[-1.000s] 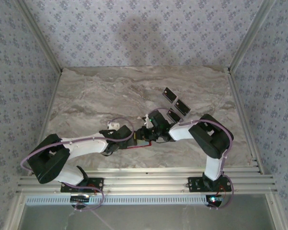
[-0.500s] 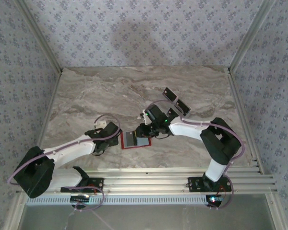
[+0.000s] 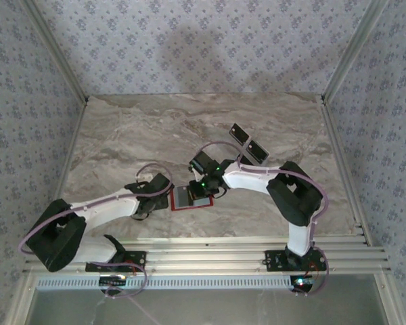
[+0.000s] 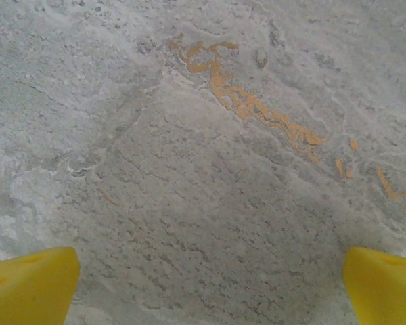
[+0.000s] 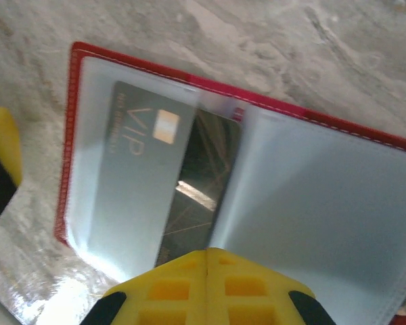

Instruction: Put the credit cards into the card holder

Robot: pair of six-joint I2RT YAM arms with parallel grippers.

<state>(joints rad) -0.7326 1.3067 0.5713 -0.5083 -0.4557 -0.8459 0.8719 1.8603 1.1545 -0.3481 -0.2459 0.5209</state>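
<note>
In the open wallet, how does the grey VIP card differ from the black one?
The silvery grey VIP card is pale with a gold chip; the glossy black card is dark with thin gold lines. The grey card shows nearly whole under the red folding wallet's clear sleeve; the black card shows as a narrow strip at the fold. Both lie flat, tilted alike.

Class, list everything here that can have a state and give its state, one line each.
card holder: open on the table.
grey card: partly inside a clear sleeve.
dark card: at the holder's fold.
far black card: loose on the table.
nearer black card: loose on the table.
left gripper: open, over bare table.
right gripper: shut, over the holder.
</note>
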